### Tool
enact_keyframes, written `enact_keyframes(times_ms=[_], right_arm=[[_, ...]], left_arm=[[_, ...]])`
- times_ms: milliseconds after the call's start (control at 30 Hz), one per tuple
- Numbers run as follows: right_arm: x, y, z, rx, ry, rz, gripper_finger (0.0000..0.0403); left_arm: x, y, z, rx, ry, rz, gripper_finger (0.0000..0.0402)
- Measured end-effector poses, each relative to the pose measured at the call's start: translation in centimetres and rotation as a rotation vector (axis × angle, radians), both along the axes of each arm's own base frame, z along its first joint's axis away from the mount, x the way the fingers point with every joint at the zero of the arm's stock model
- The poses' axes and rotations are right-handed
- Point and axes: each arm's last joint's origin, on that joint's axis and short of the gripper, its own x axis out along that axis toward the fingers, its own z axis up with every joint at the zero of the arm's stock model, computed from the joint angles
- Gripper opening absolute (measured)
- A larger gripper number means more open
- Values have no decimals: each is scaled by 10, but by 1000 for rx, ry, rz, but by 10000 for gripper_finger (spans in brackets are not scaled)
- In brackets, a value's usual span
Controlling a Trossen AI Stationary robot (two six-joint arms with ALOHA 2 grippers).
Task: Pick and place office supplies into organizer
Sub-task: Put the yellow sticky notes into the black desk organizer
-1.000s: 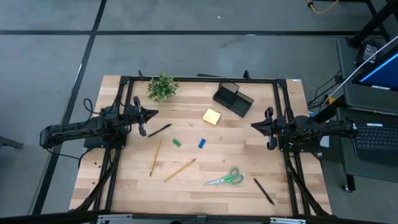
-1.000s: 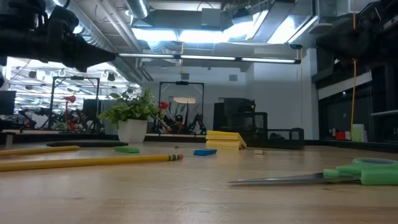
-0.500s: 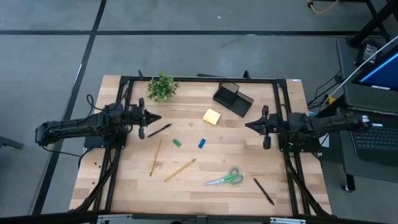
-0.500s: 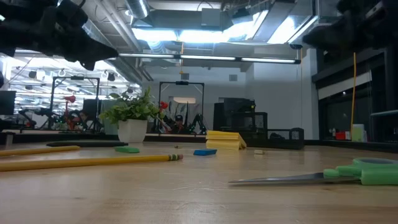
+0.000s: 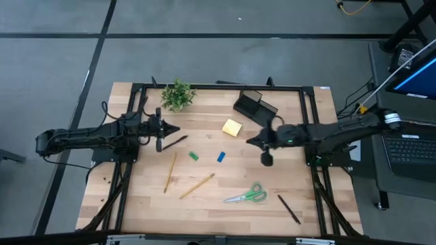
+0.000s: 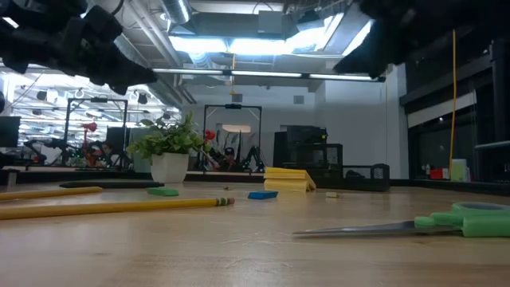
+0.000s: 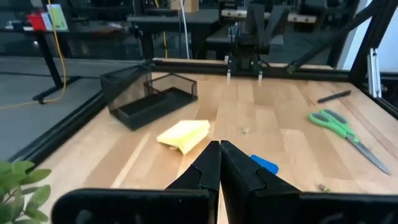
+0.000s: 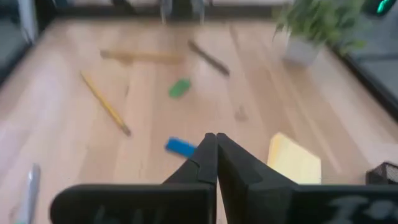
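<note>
The supplies lie scattered on the wooden table: a yellow sticky-note pad, a green eraser, a blue eraser, two pencils, green-handled scissors and two black pens. The black organizer stands near the far edge. My left gripper is shut and hovers just beyond the left pen. My right gripper is shut and hovers right of the pad, pointing at the pad and the blue eraser.
A potted plant stands at the far left of the table. A black frame runs along the far edge and both sides. A laptop sits on a stand to the right, off the table. Bare wood lies along the near edge.
My right gripper has reached out from the right side toward the table's left and now hangs close to the sticky-note pad, still shut. My left gripper has edged slightly toward the table's right. No supply has moved.
</note>
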Motion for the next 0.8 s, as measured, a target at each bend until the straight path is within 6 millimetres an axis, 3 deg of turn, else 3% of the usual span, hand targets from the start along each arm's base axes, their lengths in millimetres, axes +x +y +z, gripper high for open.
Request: enact_keyframes(times_ms=[200,400,567,800], right_arm=[[45,6,15,-51,231,18,11],[79,10,16,-93,430,26,11],[103,10,3,-164,477,-66,11],[115,3,-24,-195,572,-71,19]], left_arm=[[0,0,1,5,-15,0,3],[0,0,4,11,-36,0,3],[1,0,4,13,-42,1,3],[1,0,4,13,-42,1,4]])
